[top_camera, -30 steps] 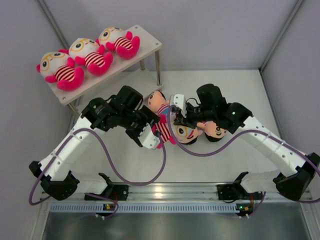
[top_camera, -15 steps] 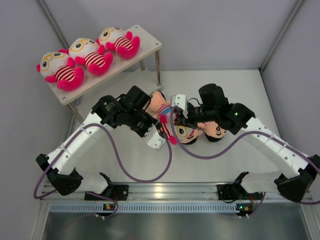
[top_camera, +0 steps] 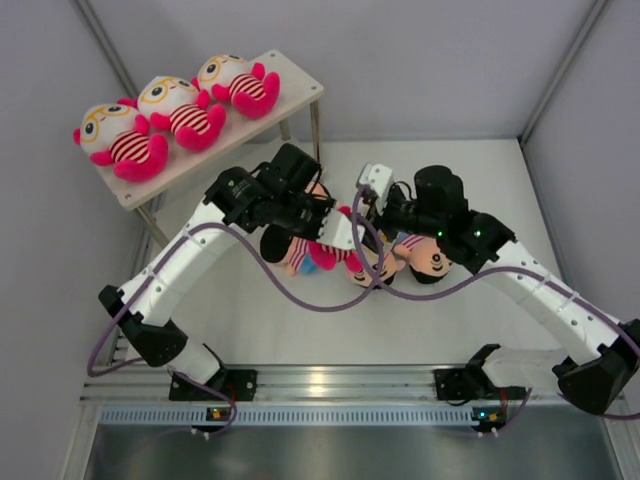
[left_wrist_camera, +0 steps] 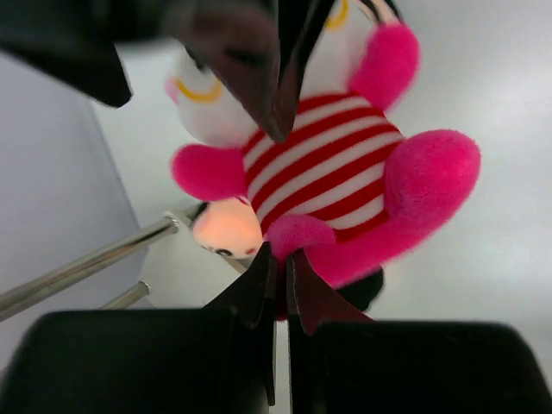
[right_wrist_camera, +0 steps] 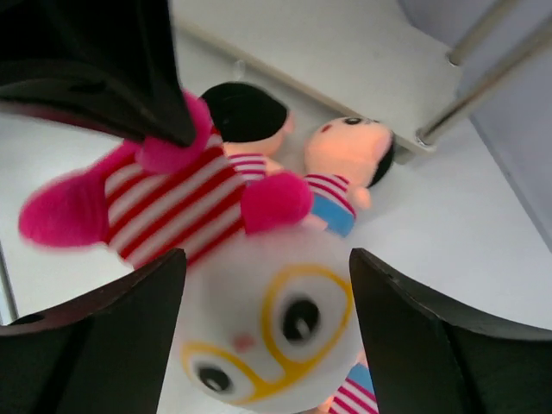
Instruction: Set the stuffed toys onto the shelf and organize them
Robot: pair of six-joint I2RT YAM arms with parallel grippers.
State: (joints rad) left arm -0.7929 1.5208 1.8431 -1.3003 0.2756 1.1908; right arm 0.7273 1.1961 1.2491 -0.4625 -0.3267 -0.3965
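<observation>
A white-headed stuffed toy (left_wrist_camera: 332, 164) with yellow glasses, pink limbs and red-white stripes hangs between the two arms at mid-table. My left gripper (left_wrist_camera: 280, 263) is shut on one of its pink limbs. My right gripper (right_wrist_camera: 267, 297) stands open, its jaws on either side of the toy's white head (right_wrist_camera: 276, 323) without pinching it. Three black-haired toys (right_wrist_camera: 246, 112) (right_wrist_camera: 349, 151) lie on the table under and around it. A fourth black-haired toy (top_camera: 432, 262) lies under the right arm. Three white-headed toys (top_camera: 180, 108) lie in a row on the shelf (top_camera: 292, 72) at the back left.
The shelf's thin metal legs (top_camera: 316, 135) stand just behind the left gripper (top_camera: 338, 232). Purple cables (top_camera: 300, 295) loop from both arms across the table. Grey walls close in the left, back and right sides.
The left gripper has swung right and back and shut on the toy's pink limb. The right gripper has opened off the toy's head and drawn back slightly.
</observation>
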